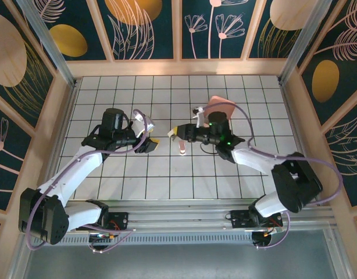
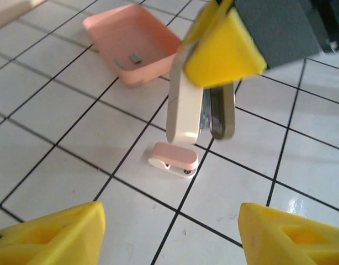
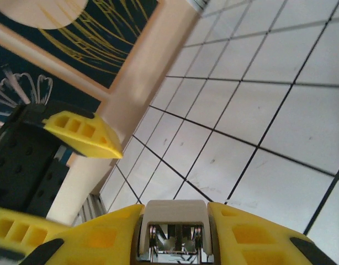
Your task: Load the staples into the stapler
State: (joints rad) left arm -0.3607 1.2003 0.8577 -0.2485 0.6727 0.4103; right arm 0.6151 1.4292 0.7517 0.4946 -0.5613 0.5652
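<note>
Right gripper [image 1: 179,132] clamps stapler [image 2: 180,105], long axis hanging downward. Left gripper [image 2: 169,243] open, empty, facing it. Staples [image 2: 135,57] lie beyond stapler in tray [image 2: 150,70], nearer right arm.

A: What are the floor tiles [image 2: 59,110] like?
B: Smooth, glossy white, ceramic-looking, with soft reflections. The grout lines are dark and matt.
A: And the stapler [image 2: 183,110]?
B: A cream plastic shell with a satin sheen, and bare silvery metal along its inner channel.
A: The tray [image 2: 144,74]?
B: Salmon-pink plastic, matt and smooth. The staples [image 2: 135,57] look like dull grey metal.
A: The left gripper [image 2: 170,212]?
B: Its fingers [image 2: 53,237] are matt yellow plastic, faintly grainy.
A: And the frame post [image 3: 131,94]?
B: It looks like pale wood, smooth, with a low sheen
</note>
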